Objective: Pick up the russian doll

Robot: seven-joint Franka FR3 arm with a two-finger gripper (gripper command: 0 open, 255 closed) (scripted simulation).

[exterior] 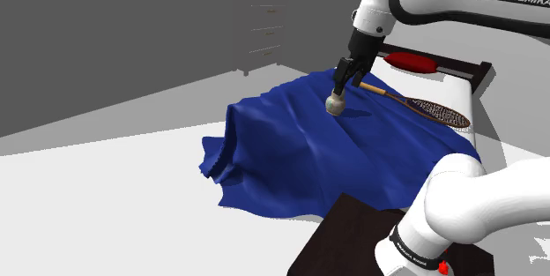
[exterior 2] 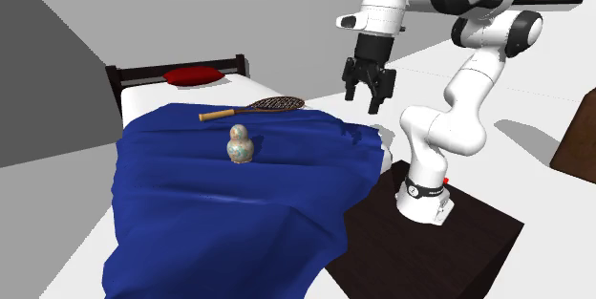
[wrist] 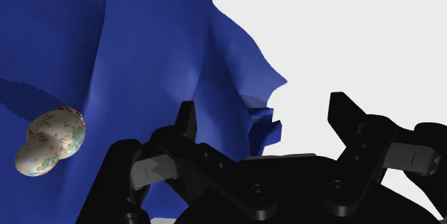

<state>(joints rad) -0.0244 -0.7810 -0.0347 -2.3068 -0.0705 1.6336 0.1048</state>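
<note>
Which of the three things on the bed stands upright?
The russian doll, mottled cream, stands upright on the blue blanket. The racket lies flat, and so does the red pillow.

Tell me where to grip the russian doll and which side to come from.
Probably from straight above: the russian doll stands upright on the blue blanket, small head over a wider round body. Lower the open gripper past the head and close on the body's widest part.
</note>
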